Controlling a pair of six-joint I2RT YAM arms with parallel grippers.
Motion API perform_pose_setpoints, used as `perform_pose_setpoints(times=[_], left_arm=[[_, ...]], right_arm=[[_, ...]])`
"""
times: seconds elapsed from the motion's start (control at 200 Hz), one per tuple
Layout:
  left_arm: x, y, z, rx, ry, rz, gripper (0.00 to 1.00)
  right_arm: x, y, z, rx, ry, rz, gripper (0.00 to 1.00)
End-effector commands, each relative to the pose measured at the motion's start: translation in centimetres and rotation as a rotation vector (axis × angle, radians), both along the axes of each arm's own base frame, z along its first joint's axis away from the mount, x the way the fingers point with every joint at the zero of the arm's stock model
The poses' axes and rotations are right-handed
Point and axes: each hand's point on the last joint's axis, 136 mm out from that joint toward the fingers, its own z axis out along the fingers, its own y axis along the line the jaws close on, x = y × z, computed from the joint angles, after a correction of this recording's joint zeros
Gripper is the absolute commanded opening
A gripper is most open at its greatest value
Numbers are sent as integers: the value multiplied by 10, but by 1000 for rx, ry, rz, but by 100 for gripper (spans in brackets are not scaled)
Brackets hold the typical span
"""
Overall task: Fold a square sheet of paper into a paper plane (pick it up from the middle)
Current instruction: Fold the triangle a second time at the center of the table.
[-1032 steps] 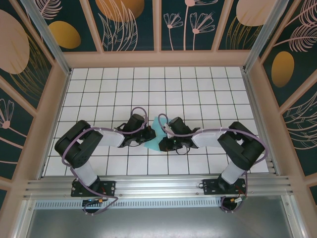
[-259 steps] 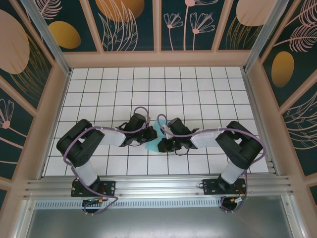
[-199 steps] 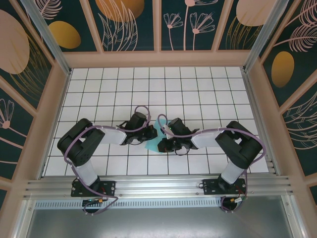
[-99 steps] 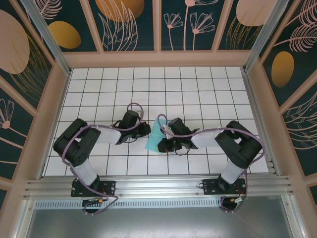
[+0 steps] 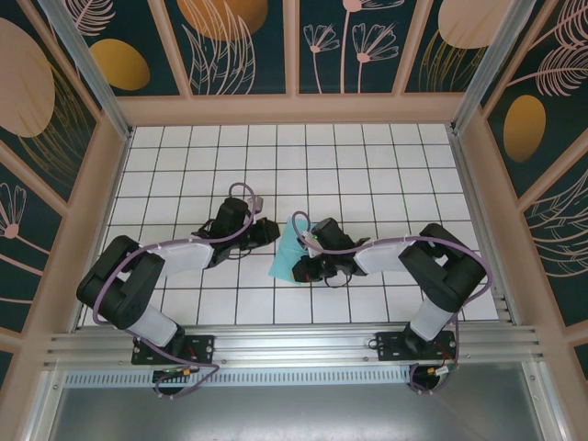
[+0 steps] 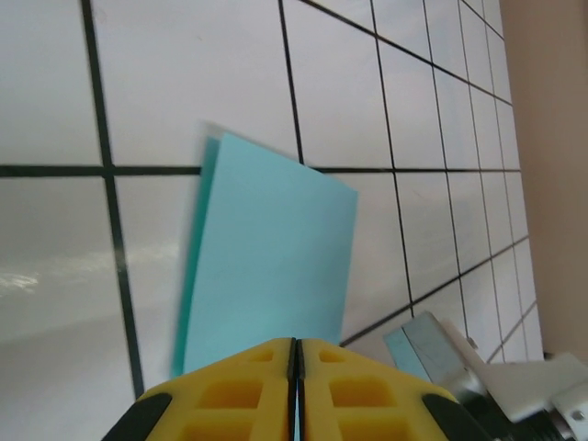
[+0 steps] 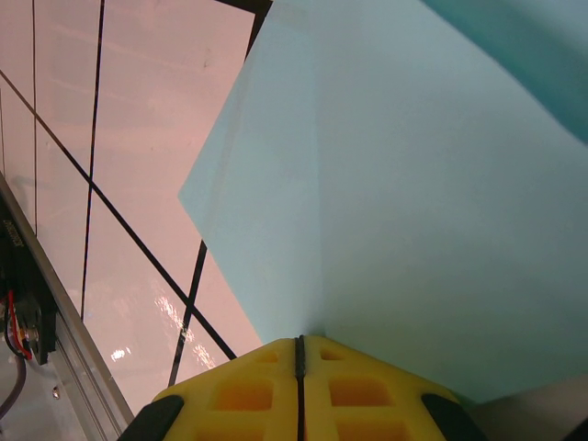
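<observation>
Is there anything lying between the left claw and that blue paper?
Nothing visible does. The slightly open left claw points straight at the paper, with just bare tiled table around it. The right claw is at the paper's other side, not in between.

White tiled table, turquoise paper on it

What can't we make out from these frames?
Top external: the paper sheet is partly hidden under the right end effector; fold layers too small to count.
Right wrist: sheet cut off by top and right edges; shut fingertips hide whether paper is pinched.
Left wrist: sheet's near edge hidden behind the left end effector; its left edge is blurred.
</observation>
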Motion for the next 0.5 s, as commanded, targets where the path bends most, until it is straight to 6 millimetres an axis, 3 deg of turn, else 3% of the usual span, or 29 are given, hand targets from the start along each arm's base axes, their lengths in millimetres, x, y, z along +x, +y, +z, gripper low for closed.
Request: perform_pose_setpoints(times=[0.0,0.13,0.495], left_arm=[[-19,-15,-2,-46,46,-81,11],[-26,-22,-12,-45,70,-88,10],[-23,-32,-20,-58,94,-79,10]], right_arm=[[-11,-23,-25,-128,50,-13,10],[-9,-19,-25,-119,58,-18,10],[-6,-16,-34,-138,70,-6,10]])
